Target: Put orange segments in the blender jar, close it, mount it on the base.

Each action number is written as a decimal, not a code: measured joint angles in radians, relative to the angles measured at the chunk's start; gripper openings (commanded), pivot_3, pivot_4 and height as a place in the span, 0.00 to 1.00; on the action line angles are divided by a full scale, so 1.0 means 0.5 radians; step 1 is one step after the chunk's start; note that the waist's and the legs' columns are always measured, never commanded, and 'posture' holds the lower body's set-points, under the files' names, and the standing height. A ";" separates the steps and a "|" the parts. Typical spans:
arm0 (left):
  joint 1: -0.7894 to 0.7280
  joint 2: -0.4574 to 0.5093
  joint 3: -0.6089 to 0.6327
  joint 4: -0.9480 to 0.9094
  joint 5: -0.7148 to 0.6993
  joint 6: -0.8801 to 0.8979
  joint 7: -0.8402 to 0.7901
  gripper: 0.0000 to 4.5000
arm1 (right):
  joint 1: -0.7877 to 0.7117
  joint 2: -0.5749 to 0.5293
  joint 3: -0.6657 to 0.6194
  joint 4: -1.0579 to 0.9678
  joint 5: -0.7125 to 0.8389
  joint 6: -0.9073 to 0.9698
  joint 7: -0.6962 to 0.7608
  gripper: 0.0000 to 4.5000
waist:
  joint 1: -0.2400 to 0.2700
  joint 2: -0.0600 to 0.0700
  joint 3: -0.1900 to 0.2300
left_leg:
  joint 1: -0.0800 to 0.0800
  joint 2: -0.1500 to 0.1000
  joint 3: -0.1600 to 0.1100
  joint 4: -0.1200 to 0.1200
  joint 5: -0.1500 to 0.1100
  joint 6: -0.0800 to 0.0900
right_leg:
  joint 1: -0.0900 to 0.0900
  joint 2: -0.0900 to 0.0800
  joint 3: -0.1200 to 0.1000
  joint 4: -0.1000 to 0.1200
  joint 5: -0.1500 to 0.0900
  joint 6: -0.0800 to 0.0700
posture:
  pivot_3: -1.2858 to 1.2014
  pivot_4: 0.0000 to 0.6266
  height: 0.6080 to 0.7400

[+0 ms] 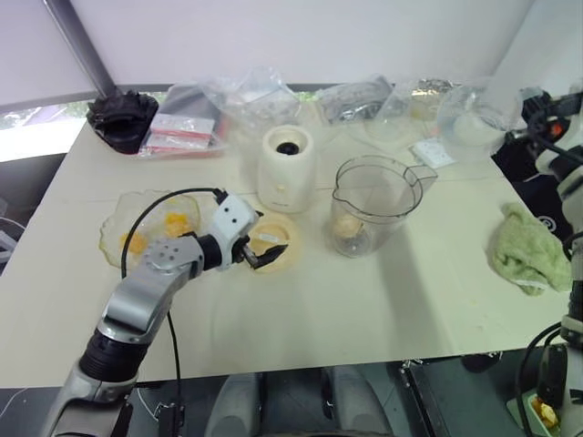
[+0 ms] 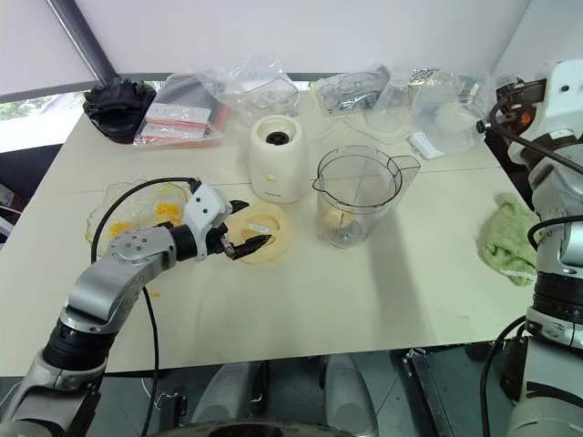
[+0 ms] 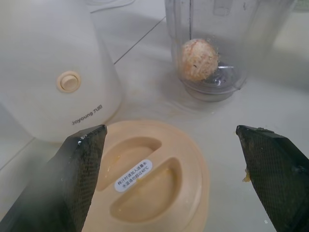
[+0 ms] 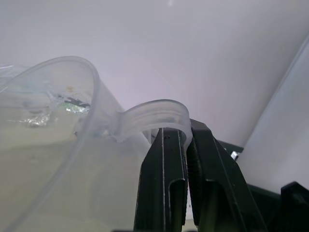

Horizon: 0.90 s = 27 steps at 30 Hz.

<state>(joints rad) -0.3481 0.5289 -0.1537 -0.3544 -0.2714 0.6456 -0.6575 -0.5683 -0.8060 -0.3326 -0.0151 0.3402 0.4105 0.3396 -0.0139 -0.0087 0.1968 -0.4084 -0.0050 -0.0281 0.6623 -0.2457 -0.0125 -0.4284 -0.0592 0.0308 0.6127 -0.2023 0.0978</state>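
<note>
the left gripper (image 3: 169, 179) is spread wide over the lid (image 3: 149, 179). the right gripper (image 4: 186, 145) pinches a clear cup (image 4: 58, 145) by its handle.

The two head views look forward and down from above onto the cream rectangular tabletop (image 1: 301, 309), both taking in the cream-white stubby cylindrical base (image 1: 288, 169) and the large clear plastic blender jar (image 2: 357, 196) from well back. The left wrist view sits low and close over the flat round cream-yellow lid (image 3: 149, 183), facing the same base and jar. The right wrist view looks upward along its fingers at a clear plastic cup's looped handle (image 4: 157, 116), very near.
</note>
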 measured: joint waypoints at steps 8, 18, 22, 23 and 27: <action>0.000 0.004 0.000 0.000 0.002 0.000 -0.025 1.00 | 0.000 -0.056 0.078 -0.144 -0.095 0.043 0.081 0.02 | 0.000 0.000 0.000 | 0.000 0.000 0.000 0.000 0.000 0.000 | -0.001 -0.001 0.000 0.000 0.000 0.000 | 0.52 0.24 1.00; -0.017 0.000 -0.024 0.026 0.017 -0.010 -0.039 1.00 | 0.022 -0.102 0.106 -0.245 -0.236 0.026 0.186 0.02 | 0.000 0.000 0.000 | 0.000 0.000 0.000 0.000 0.000 0.000 | -0.001 -0.001 0.000 0.000 0.000 0.000 | 0.52 0.24 1.00; -0.023 -0.007 -0.041 0.058 0.022 -0.012 -0.043 1.00 | 0.022 -0.102 0.106 -0.266 -0.261 0.026 0.218 0.02 | 0.000 0.000 0.000 | 0.000 0.000 0.001 0.000 0.000 0.000 | -0.001 -0.001 0.000 0.000 0.000 0.000 | 0.52 0.24 1.00; -0.025 -0.008 -0.043 0.063 0.024 -0.013 -0.044 1.00 | 0.022 -0.102 0.106 -0.268 -0.264 0.026 0.223 0.02 | 0.000 0.000 0.000 | 0.000 0.000 0.001 0.000 0.000 0.000 | -0.001 -0.001 0.000 0.000 0.000 0.000 | 0.52 0.24 1.00; -0.040 -0.010 -0.044 0.073 0.036 -0.032 -0.053 1.00 | 0.022 -0.105 0.106 -0.271 -0.291 0.026 0.250 0.02 | 0.000 0.000 0.000 | 0.000 0.000 0.001 0.000 0.000 0.000 | -0.001 -0.001 0.000 0.000 0.000 0.000 | 0.52 0.24 1.00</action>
<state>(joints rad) -0.3679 0.5240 -0.1755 -0.3179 -0.2533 0.6296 -0.6842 -0.5575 -0.8585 -0.2796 -0.1506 0.1948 0.4235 0.4645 -0.0138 -0.0087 0.1968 -0.4085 -0.0050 -0.0278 0.6622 -0.2457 -0.0125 -0.4288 -0.0597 0.0307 0.6126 -0.2023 0.0978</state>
